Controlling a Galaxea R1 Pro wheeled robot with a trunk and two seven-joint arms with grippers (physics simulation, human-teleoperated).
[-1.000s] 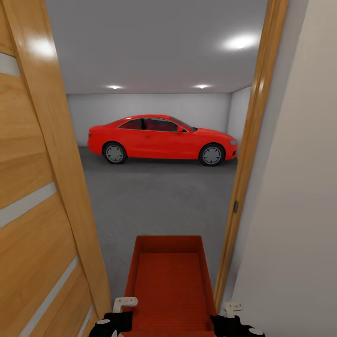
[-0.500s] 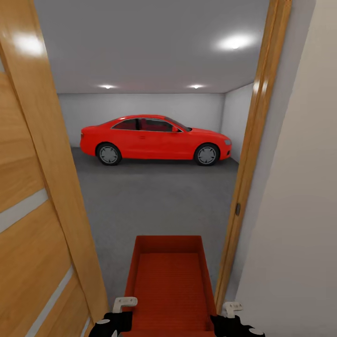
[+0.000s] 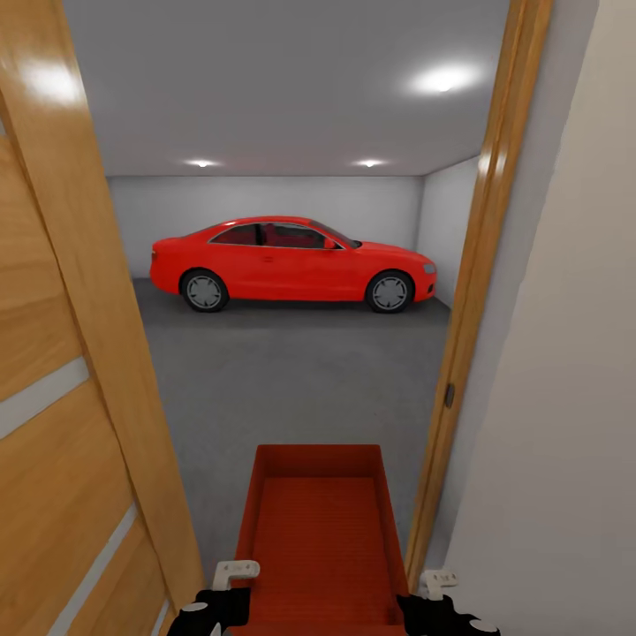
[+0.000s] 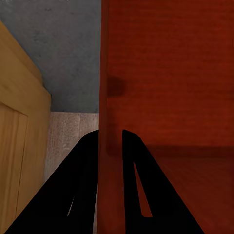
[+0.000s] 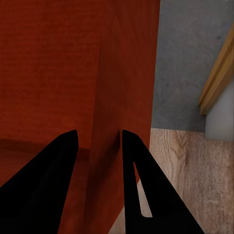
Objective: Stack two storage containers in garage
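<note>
One storage container (image 3: 320, 539) hangs at 6 o'clock in the head view, left gripper (image 4: 111, 146) and right gripper (image 5: 97, 146) each clamped on a side wall. Squeezing between the door (image 3: 71, 371) at 9 o'clock and the frame (image 3: 481, 291) at 3 o'clock, it could clip either and slip loose. Since half a second ago, the car (image 3: 291, 262) has barely shifted.

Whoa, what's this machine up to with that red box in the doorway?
The robot is carrying an open orange-red storage container in front of it, the left gripper and the right gripper each clamped on a side wall. It stands at an open wooden door, facing a garage with a grey concrete floor and a parked red car.
</note>
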